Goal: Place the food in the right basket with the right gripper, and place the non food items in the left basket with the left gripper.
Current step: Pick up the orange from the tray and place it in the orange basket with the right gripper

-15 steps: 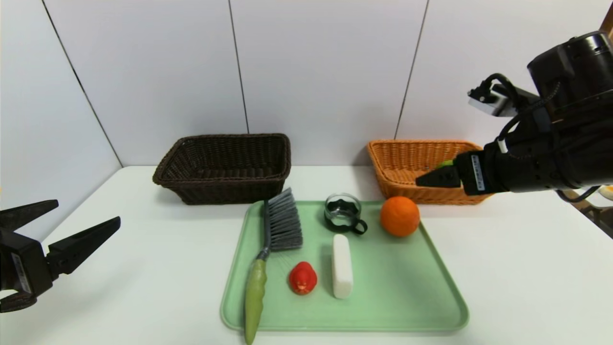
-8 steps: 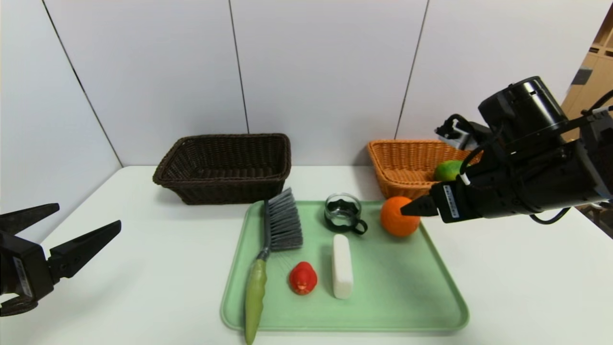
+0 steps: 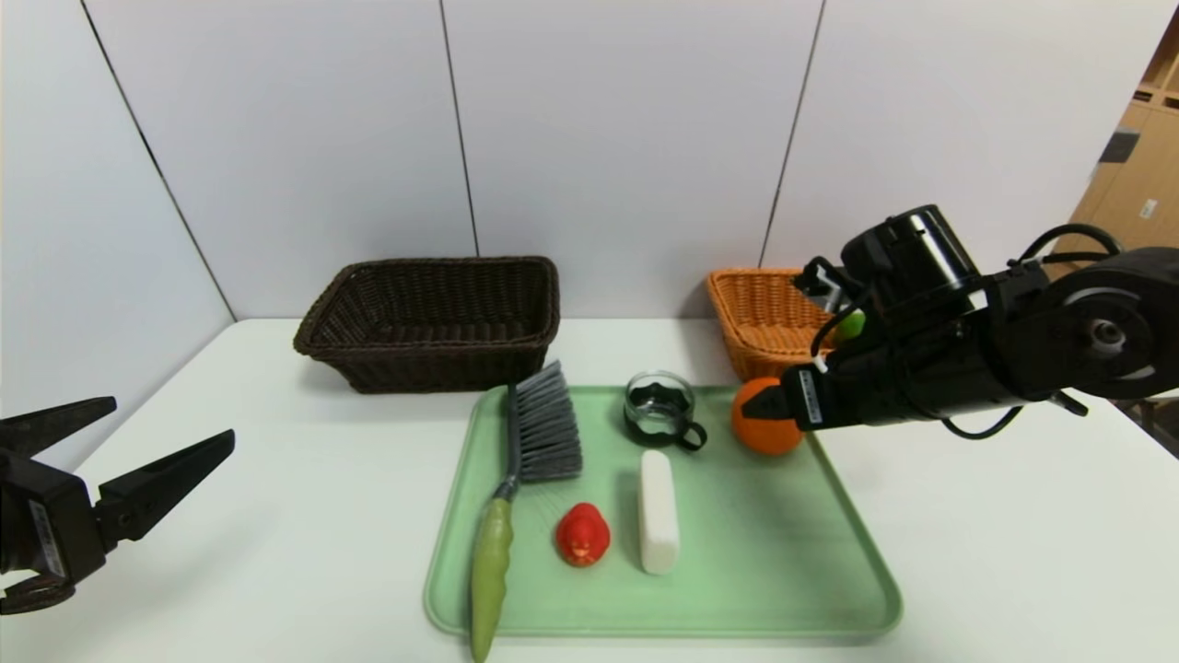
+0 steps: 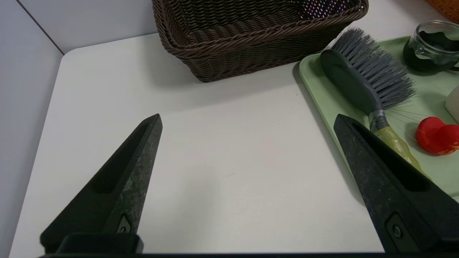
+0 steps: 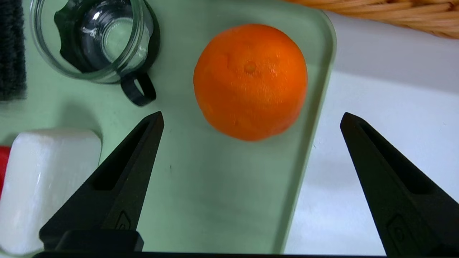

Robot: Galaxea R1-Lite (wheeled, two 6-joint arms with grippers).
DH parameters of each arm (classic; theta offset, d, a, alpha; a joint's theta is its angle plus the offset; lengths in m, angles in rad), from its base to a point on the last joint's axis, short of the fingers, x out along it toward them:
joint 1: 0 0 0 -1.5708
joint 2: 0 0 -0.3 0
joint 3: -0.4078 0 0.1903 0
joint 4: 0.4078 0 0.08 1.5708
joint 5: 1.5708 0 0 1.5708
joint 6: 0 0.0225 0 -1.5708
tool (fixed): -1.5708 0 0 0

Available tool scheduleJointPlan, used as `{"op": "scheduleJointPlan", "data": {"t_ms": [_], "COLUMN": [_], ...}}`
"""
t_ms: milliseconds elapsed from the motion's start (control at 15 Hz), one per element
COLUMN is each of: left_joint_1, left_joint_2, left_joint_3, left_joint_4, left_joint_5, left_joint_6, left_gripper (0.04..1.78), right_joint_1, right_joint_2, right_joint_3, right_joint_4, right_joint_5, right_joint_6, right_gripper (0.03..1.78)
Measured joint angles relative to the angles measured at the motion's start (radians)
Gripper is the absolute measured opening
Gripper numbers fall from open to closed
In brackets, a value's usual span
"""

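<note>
An orange (image 3: 757,435) (image 5: 251,79) sits at the far right corner of the green tray (image 3: 783,552). My right gripper (image 3: 770,405) (image 5: 251,116) hangs open just above and beside the orange, fingers apart, holding nothing. A green fruit (image 3: 852,324) lies in the orange-tan right basket (image 3: 760,313), mostly hidden by the arm. On the tray lie a brush (image 3: 543,433) (image 4: 362,79), a glass cup (image 3: 659,405) (image 5: 96,39), a white bar (image 3: 659,511) (image 5: 46,179) and a red toy (image 3: 582,534) (image 4: 435,134). The dark left basket (image 3: 433,318) (image 4: 251,43) holds nothing. My left gripper (image 3: 173,420) (image 4: 247,116) is open over bare table at the left.
The white table (image 3: 276,516) meets grey wall panels right behind both baskets. The brush handle overhangs the tray's front edge. Bare table lies between the left gripper and the tray, and right of the tray.
My right arm has swung down and left from over the right basket to the orange, staying open. The green fruit stays in the basket. The left arm has barely moved.
</note>
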Motion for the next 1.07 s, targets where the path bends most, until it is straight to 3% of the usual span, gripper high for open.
{"op": "scheduleJointPlan", "data": {"t_ms": [667,867,1067], "left_joint_1": [0.0,0.001,0.0], "left_joint_2": [0.0,0.0,0.0], "left_joint_3": [0.001,0.008,0.009], "left_joint_4": [0.0,0.0,0.0], "left_joint_5": [0.0,0.0,0.0], "left_joint_6": [-0.001,0.0,0.0], "left_gripper": [1.69,1.69,1.69], "right_joint_1": [-0.003,-0.003,-0.003], "right_joint_2": [0.128,0.133,0.133], "right_joint_3": [0.01,0.011,0.012], "right_joint_4": [-0.124,-0.127,-0.126], "right_joint_5": [-0.008,-0.006,-0.003], "right_joint_6": [0.015,0.013,0.013], "right_gripper": [1.69,1.25,1.14]}}
